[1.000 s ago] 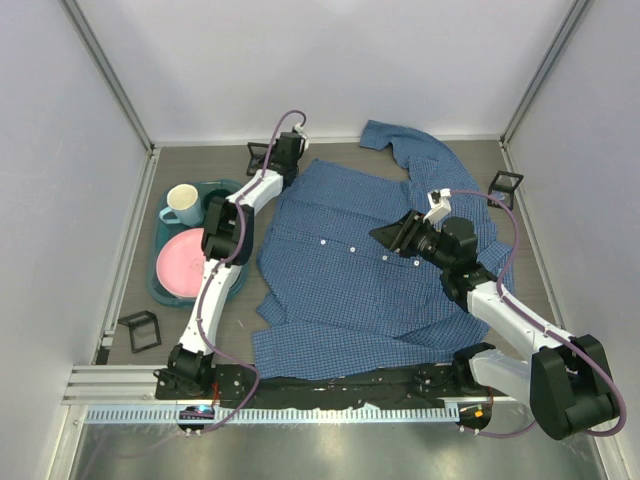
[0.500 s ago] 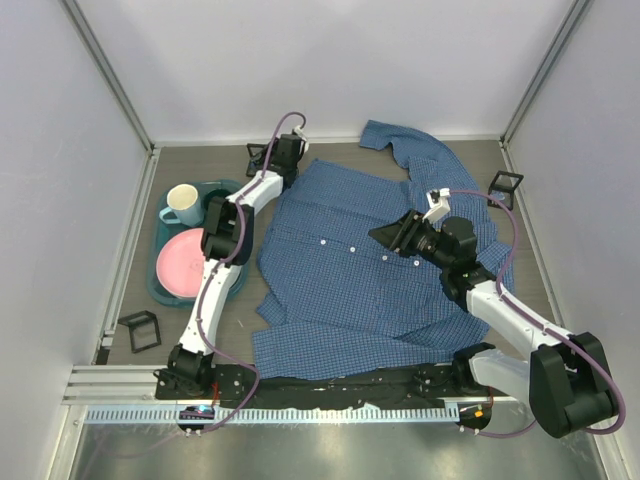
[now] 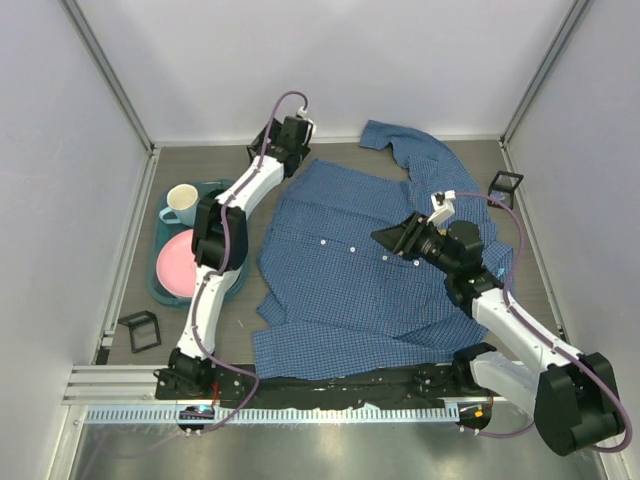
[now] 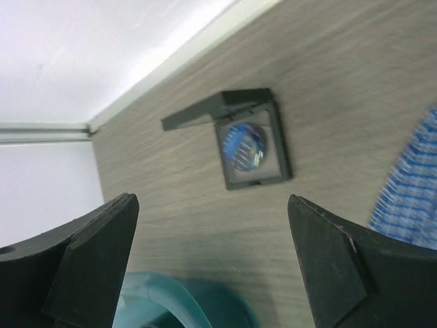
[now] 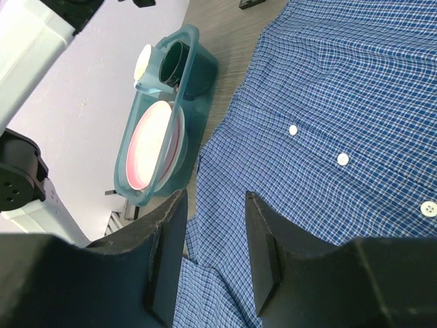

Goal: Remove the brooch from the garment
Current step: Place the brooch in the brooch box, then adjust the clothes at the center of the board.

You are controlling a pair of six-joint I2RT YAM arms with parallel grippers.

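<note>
The garment [image 3: 350,280] is a blue checked shirt spread over the middle of the table, also seen in the right wrist view [image 5: 341,89]. A round blue piece, seemingly the brooch [image 4: 246,145], lies inside a small open black case [image 4: 254,147] on the bare wood beyond the shirt's edge [image 4: 410,198]. My left gripper [image 4: 210,205] hangs above the table near that case, open wide and holding nothing; in the top view it [image 3: 272,145] is at the back left. My right gripper [image 3: 385,237] hovers over the shirt's button line, jaws [image 5: 215,205] open with nothing between them.
A teal tray [image 3: 153,280] at the left holds a pink plate [image 3: 180,262], a cream mug [image 3: 183,203] and a dark cup [image 3: 213,205]. Two more small black cases sit at the front left [image 3: 140,330] and the right [image 3: 506,187]. Walls close in the table.
My left gripper went from shut to wide open and drew up and back from the case. The right arm shifted only slightly.
</note>
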